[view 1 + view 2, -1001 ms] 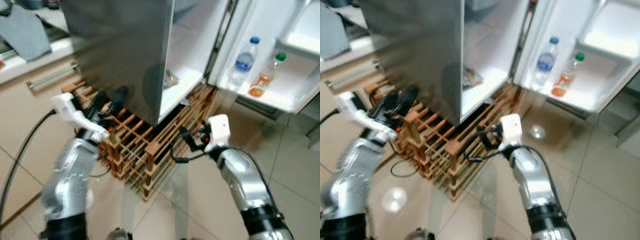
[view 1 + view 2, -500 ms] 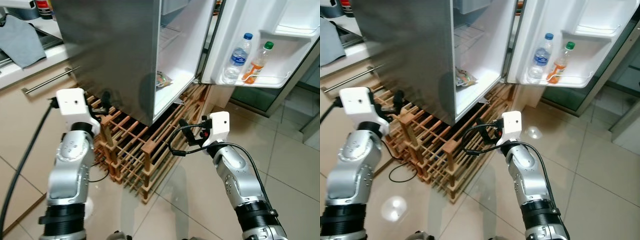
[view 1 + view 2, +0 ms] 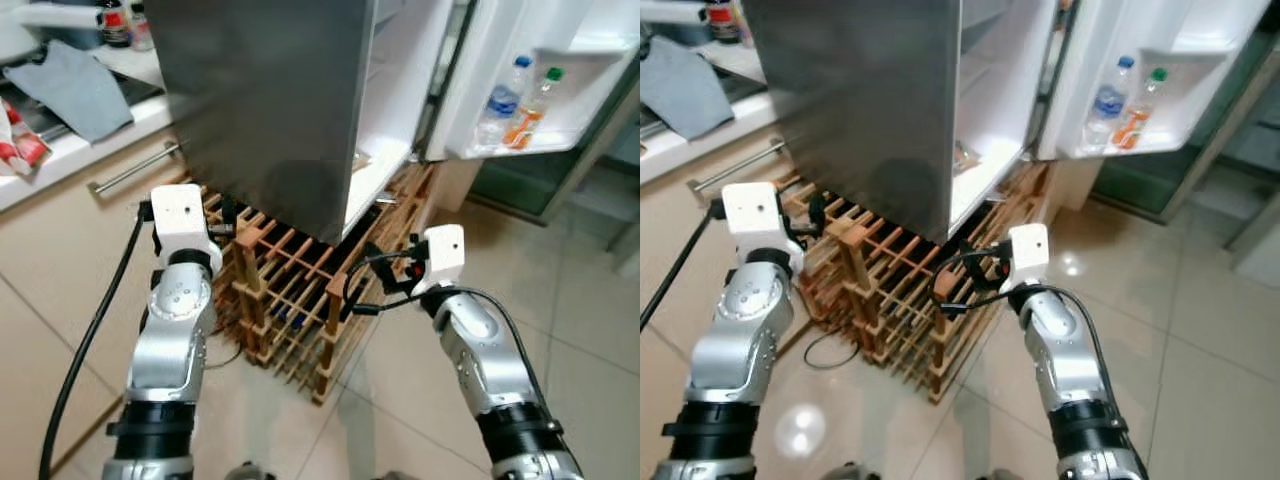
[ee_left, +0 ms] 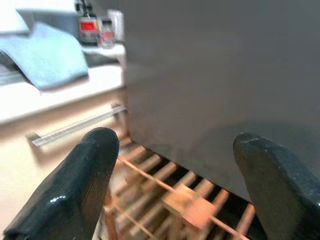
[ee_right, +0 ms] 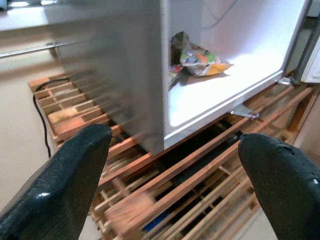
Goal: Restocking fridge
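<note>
The steel fridge (image 3: pixel 270 100) stands on a wooden slatted rack (image 3: pixel 290 300), with its door (image 3: pixel 520 60) swung wide. In the door shelf stand a water bottle (image 3: pixel 503 95) and an orange-drink bottle (image 3: pixel 530 105). A colourful packet (image 5: pixel 200 57) lies on the bottom shelf inside. My left gripper (image 4: pixel 180 195) is open and empty, held low and facing the fridge's steel side and the rack. My right gripper (image 5: pixel 170 175) is also open and empty, level with the rack and facing the lower compartment.
A counter with a grey cloth (image 3: pixel 75 85) and a long drawer handle (image 3: pixel 135 170) lies to the left. A black cable (image 3: pixel 90 340) trails from my left arm. Beige floor tiles (image 3: pixel 590 300) stretch to the right, below the open door.
The head view has swung and sharpened, so the fridge now sits more to the centre. My left gripper has drawn back behind its wrist box. Both grippers remain open and empty.
</note>
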Available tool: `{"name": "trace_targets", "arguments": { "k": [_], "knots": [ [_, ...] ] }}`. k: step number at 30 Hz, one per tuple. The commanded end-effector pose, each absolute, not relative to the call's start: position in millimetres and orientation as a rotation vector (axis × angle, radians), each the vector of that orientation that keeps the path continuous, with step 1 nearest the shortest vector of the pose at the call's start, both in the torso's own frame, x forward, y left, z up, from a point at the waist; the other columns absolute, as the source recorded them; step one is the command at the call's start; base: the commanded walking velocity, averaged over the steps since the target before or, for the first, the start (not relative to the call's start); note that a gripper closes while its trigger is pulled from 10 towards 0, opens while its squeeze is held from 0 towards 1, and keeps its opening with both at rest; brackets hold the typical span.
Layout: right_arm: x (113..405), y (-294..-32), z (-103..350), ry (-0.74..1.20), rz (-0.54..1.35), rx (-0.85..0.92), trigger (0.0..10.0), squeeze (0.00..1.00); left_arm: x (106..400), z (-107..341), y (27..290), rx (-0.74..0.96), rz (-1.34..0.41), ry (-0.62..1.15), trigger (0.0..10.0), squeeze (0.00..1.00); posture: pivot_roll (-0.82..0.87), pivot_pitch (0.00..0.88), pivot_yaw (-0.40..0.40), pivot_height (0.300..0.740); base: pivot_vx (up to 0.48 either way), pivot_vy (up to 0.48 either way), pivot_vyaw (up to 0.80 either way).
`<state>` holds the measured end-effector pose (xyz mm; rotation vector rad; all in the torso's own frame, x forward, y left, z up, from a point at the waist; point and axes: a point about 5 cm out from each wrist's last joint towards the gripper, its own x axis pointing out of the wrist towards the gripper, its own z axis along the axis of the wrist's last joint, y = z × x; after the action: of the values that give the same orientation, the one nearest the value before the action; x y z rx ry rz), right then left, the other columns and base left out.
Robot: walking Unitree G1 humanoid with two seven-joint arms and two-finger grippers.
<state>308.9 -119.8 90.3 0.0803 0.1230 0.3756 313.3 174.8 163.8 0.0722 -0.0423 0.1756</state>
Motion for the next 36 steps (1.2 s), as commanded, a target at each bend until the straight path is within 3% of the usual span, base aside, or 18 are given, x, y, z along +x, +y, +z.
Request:
{"name": "trace_targets", "arguments": {
  "k": [1, 22, 29, 36],
  "knots": [
    [309, -115, 93, 0.106, 0.403, 0.072, 10.0, 0.17, 318, 167, 176, 0.082, 0.175, -0.058, 10.0, 0.0, -0.04, 0.0, -0.004, 0.74, 0.0, 0.0, 0.44],
    [325, -117, 113, 0.024, 0.408, 0.104, 10.0, 0.18, 320, 171, 169, 0.062, 0.107, -0.134, 10.0, 0.0, -0.02, 0.0, -0.015, 0.74, 0.0, 0.0, 0.02],
    [329, -120, 112, 0.043, 0.349, 0.074, 10.0, 0.13, 324, 171, 172, 0.011, 0.173, -0.113, 10.0, 0.0, -0.02, 0.0, -0.033, 0.74, 0.461, 0.035, 0.0],
    [333, -124, 114, 0.035, 0.327, 0.103, 10.0, 0.16, 328, 164, 169, 0.052, 0.203, -0.069, 10.0, 0.0, -0.02, 0.0, -0.044, 0.74, 0.164, 0.123, 0.37]
  ]
}}
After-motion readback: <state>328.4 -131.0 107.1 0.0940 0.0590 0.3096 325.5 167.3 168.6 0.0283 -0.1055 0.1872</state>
